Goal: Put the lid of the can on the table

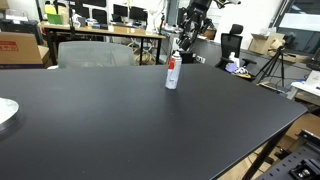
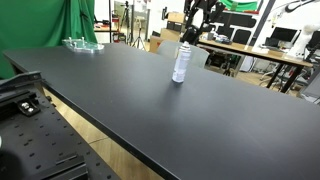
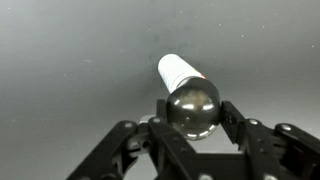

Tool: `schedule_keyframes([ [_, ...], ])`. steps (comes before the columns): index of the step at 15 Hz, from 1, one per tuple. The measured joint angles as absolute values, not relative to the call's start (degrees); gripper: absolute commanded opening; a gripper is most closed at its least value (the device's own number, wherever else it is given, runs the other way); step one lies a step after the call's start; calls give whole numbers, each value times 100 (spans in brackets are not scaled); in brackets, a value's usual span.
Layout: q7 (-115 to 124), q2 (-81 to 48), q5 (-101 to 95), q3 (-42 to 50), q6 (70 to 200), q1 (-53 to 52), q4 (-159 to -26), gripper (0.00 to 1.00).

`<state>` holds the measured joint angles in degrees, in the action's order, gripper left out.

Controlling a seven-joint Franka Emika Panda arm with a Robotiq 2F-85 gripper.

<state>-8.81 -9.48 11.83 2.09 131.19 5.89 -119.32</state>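
In the wrist view my gripper (image 3: 193, 112) is shut on the lid (image 3: 193, 105), a shiny black round cap held between both fingers. The can (image 3: 178, 70), white and slim, stands upright below and just behind the lid. In both exterior views the can (image 1: 172, 72) (image 2: 181, 65) stands near the far side of the black table (image 1: 150, 130) (image 2: 200, 120). There the gripper (image 1: 183, 43) (image 2: 190, 35) hangs just above the can's top. The lid looks raised slightly off the can; the exact gap is hard to tell.
A clear dish (image 1: 5, 112) (image 2: 83, 44) sits near one table edge. Wooden desks with monitors (image 1: 100, 30), a grey chair (image 1: 95, 52) and a tripod (image 1: 275, 65) stand beyond the table. A green curtain (image 2: 40, 25) hangs behind it.
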Motion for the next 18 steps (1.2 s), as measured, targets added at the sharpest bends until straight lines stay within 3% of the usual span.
schedule_keyframes([
  [18,451,-614,-685,273,14805,465,-13661,32],
])
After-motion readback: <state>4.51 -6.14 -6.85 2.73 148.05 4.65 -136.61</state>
